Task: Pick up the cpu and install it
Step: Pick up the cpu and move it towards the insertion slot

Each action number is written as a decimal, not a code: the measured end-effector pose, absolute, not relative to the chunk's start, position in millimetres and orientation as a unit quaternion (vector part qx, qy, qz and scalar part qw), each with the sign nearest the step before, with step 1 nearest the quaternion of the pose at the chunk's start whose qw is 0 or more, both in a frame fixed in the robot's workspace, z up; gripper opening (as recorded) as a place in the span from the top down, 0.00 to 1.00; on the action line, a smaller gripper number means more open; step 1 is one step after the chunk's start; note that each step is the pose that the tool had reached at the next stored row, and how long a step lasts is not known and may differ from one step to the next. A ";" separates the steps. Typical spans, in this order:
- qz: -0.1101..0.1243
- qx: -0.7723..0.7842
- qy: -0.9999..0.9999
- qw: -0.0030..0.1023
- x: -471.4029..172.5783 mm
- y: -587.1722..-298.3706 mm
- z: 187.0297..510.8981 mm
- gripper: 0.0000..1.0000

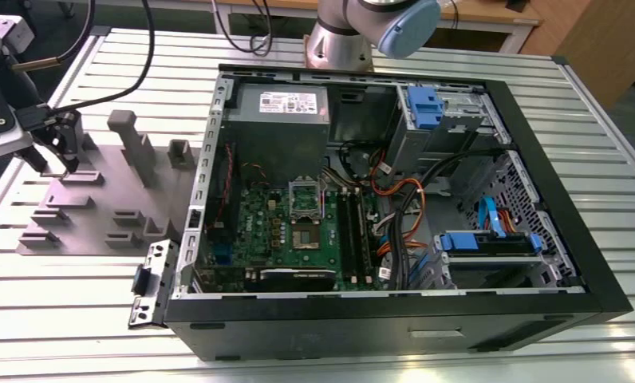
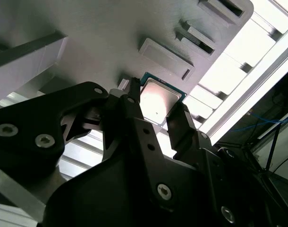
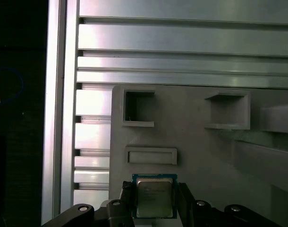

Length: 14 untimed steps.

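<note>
The exterior view looks down steeply from some way off, taking in the open computer case (image 1: pixel 403 321), the slatted table (image 1: pixel 72 279) and, at the exterior view's left, the grey fixture plate (image 1: pixel 84 209). Both wrist views sit close over that plate, looking past the gripper (image 2: pixel 156 99) at the cpu (image 3: pixel 154 198): the first squarely downward, the second obliquely.

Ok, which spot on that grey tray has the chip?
None: the cpu is held between the gripper's fingers, next to a low rectangular frame. The two box-shaped pockets beyond it hold nothing.
</note>
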<state>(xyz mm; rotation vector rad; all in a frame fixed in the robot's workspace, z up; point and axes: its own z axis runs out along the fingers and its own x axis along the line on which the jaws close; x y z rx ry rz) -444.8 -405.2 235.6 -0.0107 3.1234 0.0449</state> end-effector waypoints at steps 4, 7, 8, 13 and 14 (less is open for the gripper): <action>0.014 -0.003 1.000 0.009 -444.8 -405.2 236.5 0.53; 0.014 -0.003 1.000 0.009 -444.8 -405.2 237.2 0.53; 0.014 -0.003 1.000 0.009 -444.8 -405.2 237.4 0.53; 0.014 -0.003 1.000 0.009 -444.8 -405.3 238.7 0.53; 0.014 -0.003 1.000 0.009 -444.8 -405.2 239.0 0.53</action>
